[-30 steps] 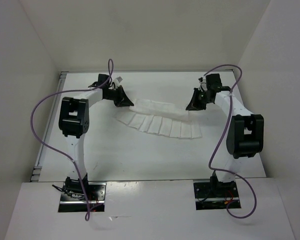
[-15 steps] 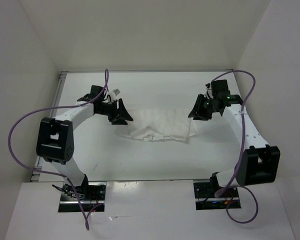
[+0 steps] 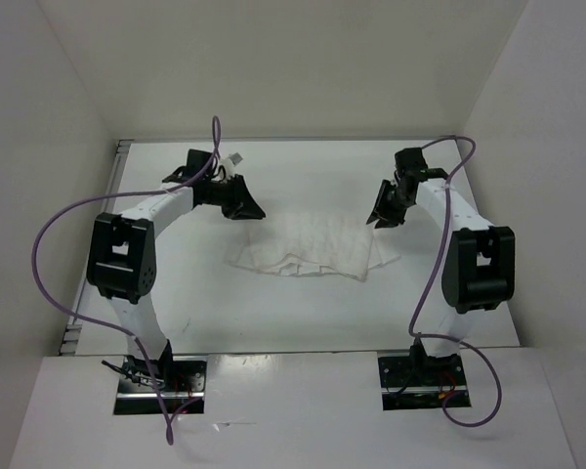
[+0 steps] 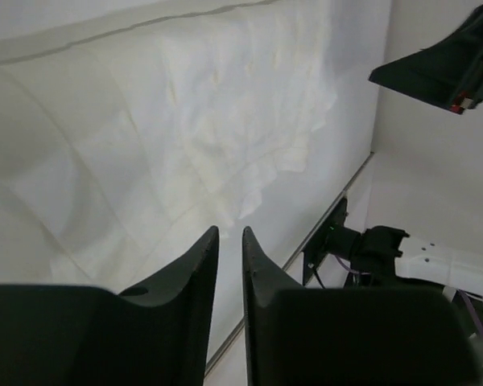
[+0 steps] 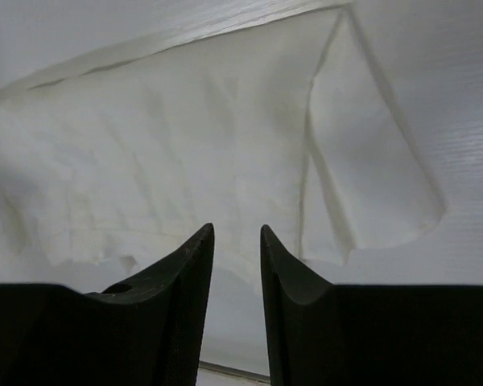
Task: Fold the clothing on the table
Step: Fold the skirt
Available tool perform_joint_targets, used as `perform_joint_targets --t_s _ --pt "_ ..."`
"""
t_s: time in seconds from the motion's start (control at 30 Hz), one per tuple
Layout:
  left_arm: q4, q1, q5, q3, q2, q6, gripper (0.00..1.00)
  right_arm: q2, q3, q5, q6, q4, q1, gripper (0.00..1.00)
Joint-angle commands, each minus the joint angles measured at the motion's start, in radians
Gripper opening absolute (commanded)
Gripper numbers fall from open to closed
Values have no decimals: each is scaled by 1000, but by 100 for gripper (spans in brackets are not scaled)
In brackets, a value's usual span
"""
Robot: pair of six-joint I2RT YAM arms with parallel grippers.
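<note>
**One white garment on the table, two empty grippers above its ends**

There is one piece of clothing (image 3: 313,244). It lies on the table (image 3: 273,313) just above the centre of the overhead frame. It is a rumpled white heap, wider than it is deep, with its lower edge uneven and a flap reaching out to the right. In the left wrist view the clothing (image 4: 185,121) fills the upper left, its narrow pleats showing as faint lines. In the right wrist view the clothing (image 5: 185,145) spans the upper frame, with a creased flap on the right side.

Two grippers are in view, one at each end of the garment. The left gripper (image 3: 242,203) hangs at the upper left corner of the cloth. Its wrist view shows the left gripper (image 4: 229,232) with its jaws a narrow slit apart and nothing between them. The right gripper (image 3: 383,210) hangs at the upper right corner. In its own view the right gripper (image 5: 236,229) has its jaws parted a little wider, also with nothing between them. Neither touches the fabric.

Two purple cables run along the arms, the left cable (image 3: 54,230) looping wide to the left and the right cable (image 3: 430,283) running down the right arm. Two base plates (image 3: 161,384) sit at the bottom of the overhead frame. White walls (image 3: 273,68) close the table in on three sides.
</note>
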Motion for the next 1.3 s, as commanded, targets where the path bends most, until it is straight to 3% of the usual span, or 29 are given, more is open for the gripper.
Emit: perform_joint_targets --t_s 0.0,0.3,0.7,0.8,0.87,0.9,1.03,1.27 --pt "13 -29 -66 23 71 -14 23 51 31 74 29 78 0 35" --pt "46 -39 -109 -161 83 -14 20 151 19 114 29 113 -18 38" --pt "27 -39 -127 -204 137 17 17 219 -42 70 65 175 -27 42" --pt "17 -39 -127 -195 137 17 17 240 -52 48 66 193 -27 38" --pt "17 -39 -127 -195 146 17 17 250 -52 48 66 193 -27 31" --pt "17 -39 -127 -195 146 17 17 260 -61 48 66 204 -27 19" --pt "17 -39 -127 -195 146 26 16 231 -61 59 75 213 -27 2" --pt "-1 -39 -137 -195 137 35 16 145 4 111 66 146 -36 0"
